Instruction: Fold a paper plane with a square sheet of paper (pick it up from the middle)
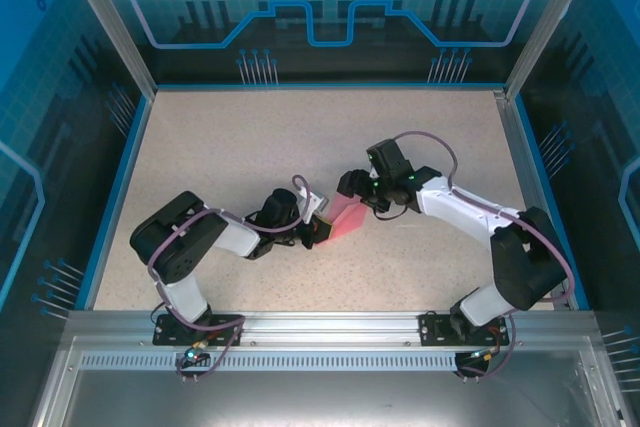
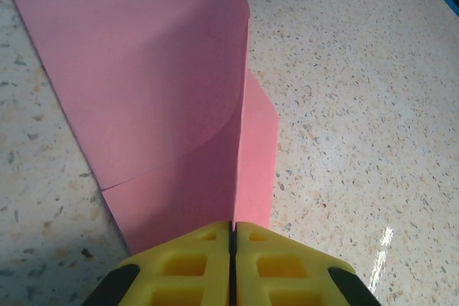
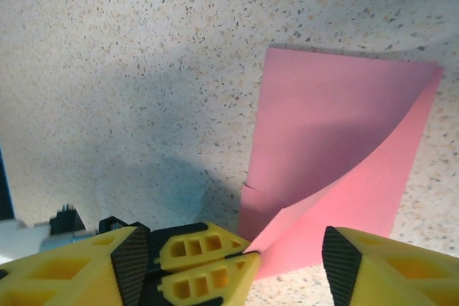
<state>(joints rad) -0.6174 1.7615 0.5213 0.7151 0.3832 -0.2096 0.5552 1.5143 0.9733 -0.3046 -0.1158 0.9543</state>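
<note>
Left fingers (image 2: pixel 188 266) together, right fingers (image 3: pixel 384 271) apart

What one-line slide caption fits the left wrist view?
Yellow fingers shut on the edge of curled pink paper on a speckled table.

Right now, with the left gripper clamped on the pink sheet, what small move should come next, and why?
Probably sweep the open right gripper down over the folded-over flap to crease it: the flap arches loose above the sheet, and the left gripper, shut on the sheet's edge, anchors it.

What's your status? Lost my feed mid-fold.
Left tool shut on the square sheet of paper. Right tool open beside it. Sheet curled half over. Nothing in the way.
</note>
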